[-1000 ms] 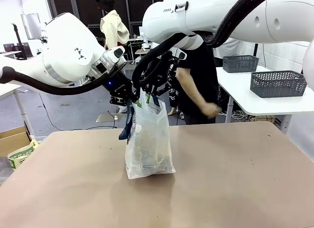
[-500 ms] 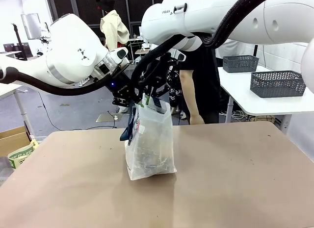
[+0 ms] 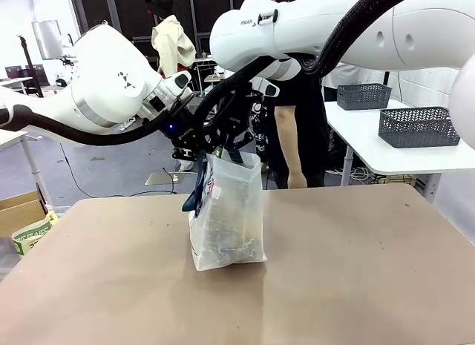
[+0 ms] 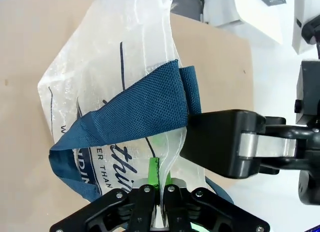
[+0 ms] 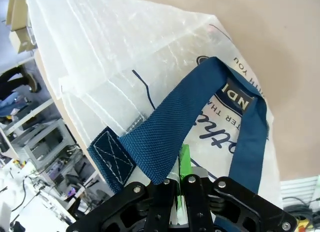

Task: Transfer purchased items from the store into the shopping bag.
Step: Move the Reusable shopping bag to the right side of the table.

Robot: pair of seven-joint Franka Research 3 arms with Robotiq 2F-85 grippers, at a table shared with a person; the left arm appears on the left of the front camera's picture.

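The left claw point(image 3: 197, 153) and right claw point(image 3: 223, 150) each pinched the top edge of the shopping bag point(image 3: 226, 219), seemingly to hold it upright on the desk point(image 3: 356, 278) for loading.

Bag point(image 3: 226, 211) mouth now pulled wider & squarer, far-right rim lifted; 1 s ago it was pinched narrow. L gripper point(image 3: 197, 152) & its arm stayed nearly still, R gripper point(image 3: 223, 150) arm edged down. Person point(image 3: 300, 115) behind straightened up, hand point(image 3: 297, 182) now hanging down, not reaching sideways.
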